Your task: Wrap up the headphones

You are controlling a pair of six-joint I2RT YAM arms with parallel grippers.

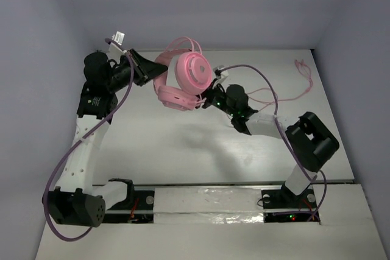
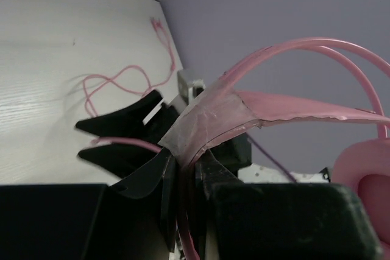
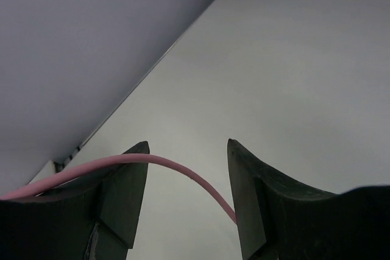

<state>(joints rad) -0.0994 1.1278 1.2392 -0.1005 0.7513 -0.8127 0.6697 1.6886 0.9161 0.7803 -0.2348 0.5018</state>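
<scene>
Between the jaws of the right gripper [image 3: 187, 145] runs the thin pink cord [image 3: 177, 165]. They stand apart, and the cord crosses the gap loosely, pinched by neither side. Those jaws point about level toward the left. Just to their left, lifted clear of the tabletop at the back middle, are the headphones [image 1: 186, 80], one round earcup [image 1: 194, 70] facing the overhead camera. The left gripper [image 2: 183, 168] has its jaws closed hard on the headband [image 2: 210, 120] at a taped stretch, so the arch runs away from it toward the right arm. Beyond the right jaws, the rest of the cord trails in loose loops across the tabletop toward the right wall [image 1: 359, 59], passing close by and under the right arm. As I judge it, the coming move turns on this: the headphones sit left of the right jaws, the slack lies right of them, and the right arm is nearer the cord. It would have to close on the cord and carry it round the headphones.
</scene>
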